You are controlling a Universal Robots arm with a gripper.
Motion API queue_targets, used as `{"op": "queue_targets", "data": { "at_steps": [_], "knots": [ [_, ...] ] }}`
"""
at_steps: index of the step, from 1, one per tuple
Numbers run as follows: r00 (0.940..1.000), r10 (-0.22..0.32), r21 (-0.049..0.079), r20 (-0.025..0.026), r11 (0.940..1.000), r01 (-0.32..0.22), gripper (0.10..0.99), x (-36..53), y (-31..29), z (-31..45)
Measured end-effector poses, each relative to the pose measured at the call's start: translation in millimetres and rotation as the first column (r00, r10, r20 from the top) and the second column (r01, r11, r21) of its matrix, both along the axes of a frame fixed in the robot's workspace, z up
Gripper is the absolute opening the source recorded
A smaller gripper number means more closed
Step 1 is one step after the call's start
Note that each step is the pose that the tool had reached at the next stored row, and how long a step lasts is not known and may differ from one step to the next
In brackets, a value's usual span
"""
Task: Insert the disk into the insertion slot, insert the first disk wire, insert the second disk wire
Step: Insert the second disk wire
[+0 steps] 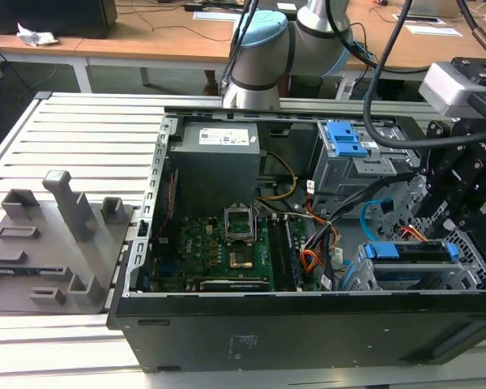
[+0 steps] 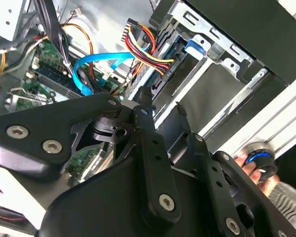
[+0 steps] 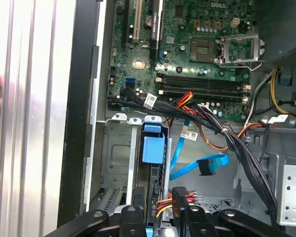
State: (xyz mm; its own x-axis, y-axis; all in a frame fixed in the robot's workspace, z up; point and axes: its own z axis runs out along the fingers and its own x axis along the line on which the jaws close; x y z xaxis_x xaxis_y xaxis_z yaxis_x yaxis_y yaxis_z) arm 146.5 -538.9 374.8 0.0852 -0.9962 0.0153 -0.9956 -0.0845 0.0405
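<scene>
- Already, the disk [image 1: 409,253] is seated in the slot [image 3: 116,153], on the exterior view's right of the open computer case [image 1: 308,332], with its blue frame showing at both ends.
- The orange wire bundle [image 3: 180,195] is run to the disk's edge, where its black plug is pressed against it. Whether the plug is fully home cannot quite be told.
- The blue cable [image 3: 180,155] is looped beside the disk. Its plug is seen lying free over the bare metal of the case, apart from the disk.
- The gripper [image 2: 162,101] is held just over the disk and the black plug. Its fingers [image 2: 150,148] are parted, with a gap between them and nothing clamped.
- A taller grey cage with a blue latch [image 1: 344,138] is found just beyond the slot, toward the arm's base.
- The motherboard [image 1: 219,243] is laid out in the middle of the case, well apart from the gripper.
- A hand [image 2: 254,165] is seen outside the case, at a round blue-ringed button.
- A grey fixture [image 1: 57,235] is set on the slatted table [image 1: 89,138], on the exterior view's left of the case.
</scene>
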Motion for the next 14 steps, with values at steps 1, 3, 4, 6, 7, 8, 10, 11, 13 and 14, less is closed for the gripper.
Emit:
{"op": "queue_targets", "data": {
  "at_steps": [1,3,4,6,7,8,10,11,13,14],
  "knots": [
    [1.0,0.005,0.0,0.0,1.0,-0.005,0.361,0.0,0.0,0.0],
    [1.0,0.007,0.0,0.0,1.0,-0.007,0.361,0.0,0.0,0.0],
    [1.0,0.008,0.0,0.0,1.0,-0.008,0.361,0.0,0.3,0.0],
    [1.0,0.008,0.0,0.0,1.0,-0.008,0.361,-0.1,4.3,0.0],
    [1.0,0.008,0.0,0.0,1.0,-0.008,0.361,-0.1,6.7,0.0],
    [1.0,0.008,0.0,0.0,1.0,-0.008,0.361,0.0,12.3,0.0],
    [1.0,0.008,0.0,0.0,1.0,-0.008,0.361,0.0,25.1,0.0],
    [1.0,0.008,0.0,0.0,1.0,-0.008,0.361,-0.5,27.6,0.0],
    [1.0,0.008,0.0,-0.0001,1.0,-0.008,0.361,-3.9,28.6,-0.2],
    [1.0,0.008,0.0,0.0,1.0,-0.008,0.361,-5.5,28.7,-0.4]
  ]
}}
